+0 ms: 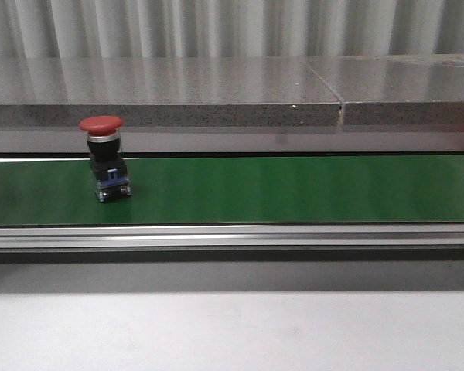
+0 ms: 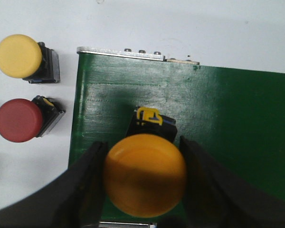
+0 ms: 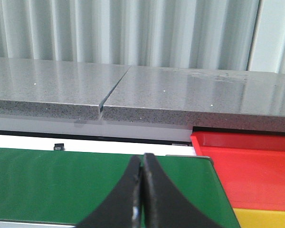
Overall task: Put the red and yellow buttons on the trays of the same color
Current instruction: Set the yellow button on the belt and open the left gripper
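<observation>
In the left wrist view my left gripper (image 2: 142, 143) is shut on the cap of a yellow button (image 2: 145, 175), held over the end of the green conveyor belt (image 2: 228, 118). A second yellow button (image 2: 18, 55) and a red button (image 2: 19, 120) stand on the white table beside the belt's end. In the front view a red button (image 1: 102, 147) stands upright on the belt (image 1: 294, 189) at the left. My right gripper (image 3: 143, 164) is shut and empty above the belt (image 3: 61, 185), near the red tray (image 3: 256, 166) and the yellow tray (image 3: 266, 218). Neither gripper shows in the front view.
A grey stone ledge (image 1: 216, 93) runs behind the belt, with a corrugated wall above it. A metal rail (image 1: 232, 236) edges the belt's near side, and a white table surface (image 1: 232, 332) lies in front.
</observation>
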You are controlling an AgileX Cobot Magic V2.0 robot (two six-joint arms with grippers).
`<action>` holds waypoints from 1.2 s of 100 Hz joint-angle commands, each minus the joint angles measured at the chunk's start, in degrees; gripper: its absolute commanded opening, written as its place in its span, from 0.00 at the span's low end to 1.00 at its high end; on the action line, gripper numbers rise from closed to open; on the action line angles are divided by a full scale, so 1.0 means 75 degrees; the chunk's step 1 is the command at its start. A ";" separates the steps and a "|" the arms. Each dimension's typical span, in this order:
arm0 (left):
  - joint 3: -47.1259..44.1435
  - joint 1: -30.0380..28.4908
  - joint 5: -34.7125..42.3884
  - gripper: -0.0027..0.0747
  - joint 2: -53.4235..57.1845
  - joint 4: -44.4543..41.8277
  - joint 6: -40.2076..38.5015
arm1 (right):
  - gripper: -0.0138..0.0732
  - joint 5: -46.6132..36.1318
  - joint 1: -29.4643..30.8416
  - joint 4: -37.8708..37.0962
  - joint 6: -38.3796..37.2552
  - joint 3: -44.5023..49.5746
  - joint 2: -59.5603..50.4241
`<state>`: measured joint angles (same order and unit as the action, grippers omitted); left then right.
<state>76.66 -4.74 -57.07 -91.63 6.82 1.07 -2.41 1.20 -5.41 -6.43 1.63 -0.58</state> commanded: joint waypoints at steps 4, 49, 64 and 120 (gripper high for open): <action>-0.0074 0.0076 0.0489 0.27 0.0369 -0.0160 -0.0010 | 0.09 -0.0592 0.0016 -0.0050 0.0040 -0.0040 -0.0118; -0.0210 0.0076 0.0013 0.28 -0.0166 -0.0403 -0.0010 | 0.09 -0.0592 0.0016 -0.0050 0.0040 -0.0040 -0.0118; -0.0195 0.0076 0.0069 0.48 -0.0166 -0.0335 -0.0010 | 0.09 -0.0592 0.0016 -0.0050 0.0040 -0.0040 -0.0118; -0.0441 0.0958 0.1572 0.63 0.1650 0.0305 0.0351 | 0.09 -0.0592 0.0016 -0.0050 0.0040 -0.0040 -0.0118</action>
<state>73.08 0.66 -50.55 -84.48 8.12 3.59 -2.41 1.20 -5.41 -6.43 1.63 -0.58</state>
